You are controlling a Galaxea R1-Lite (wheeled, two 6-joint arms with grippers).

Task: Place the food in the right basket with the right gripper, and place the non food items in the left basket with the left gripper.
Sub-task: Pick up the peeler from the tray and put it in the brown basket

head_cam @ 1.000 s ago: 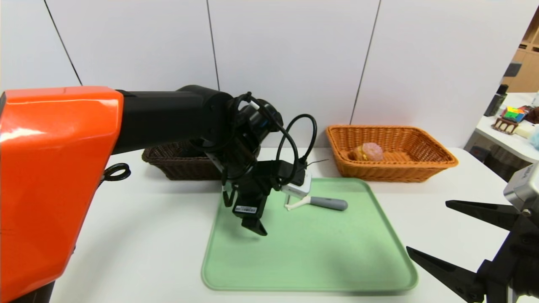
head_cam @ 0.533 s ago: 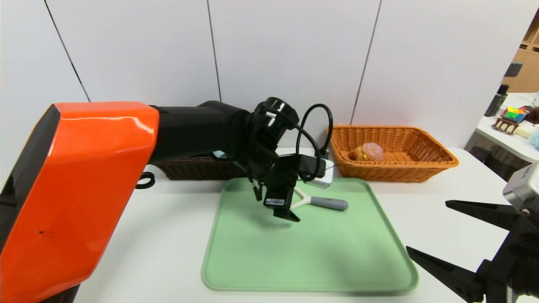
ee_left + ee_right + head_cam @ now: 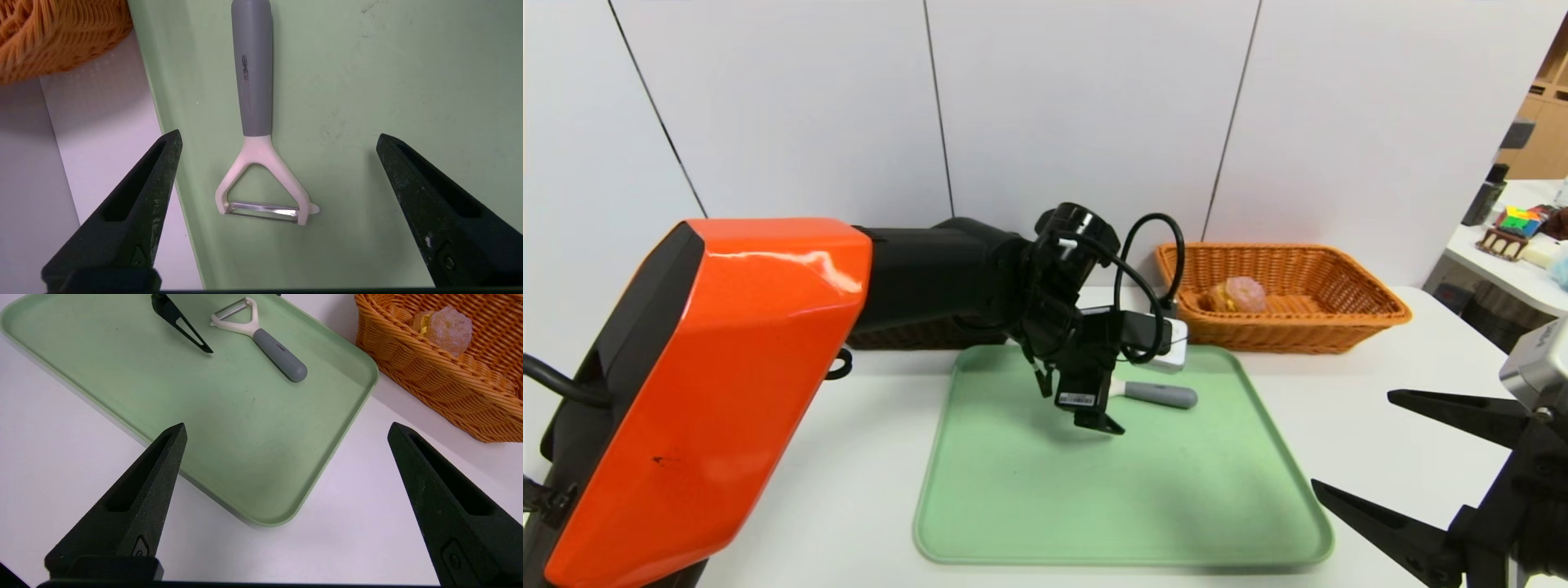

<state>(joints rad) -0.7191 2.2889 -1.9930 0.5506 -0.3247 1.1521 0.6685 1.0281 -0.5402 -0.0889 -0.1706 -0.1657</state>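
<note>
The peeler [image 3: 257, 151] lies on the green tray [image 3: 1127, 490], toward its far edge, the grey handle pointing to the right in the head view. From my head I see mostly that handle, because my own left arm covers the white Y-shaped head; my left wrist shows the head and its metal blade whole, with only the handle's end cut off.

My left gripper [image 3: 279, 136] is above the tray, its fingers wide apart on either side of the peeler's white part, with nothing clamped between them.

The dark brown basket [image 3: 923, 336] stands behind the tray on the left. My arm hides most of it, so I cannot tell what it has inside.

The orange basket [image 3: 1290, 339] stands behind the tray on the right, and the bun [image 3: 1241, 294] sits inside it, toward the left side, pinkish crust showing with a bit of yellow; its lower part is hard to make out. My left wrist catches only a cut-off corner of this basket.

My right gripper [image 3: 287, 424] is idle over the white table [image 3: 1356, 425], off the tray's near right corner, its fingers spread wide and empty.
</note>
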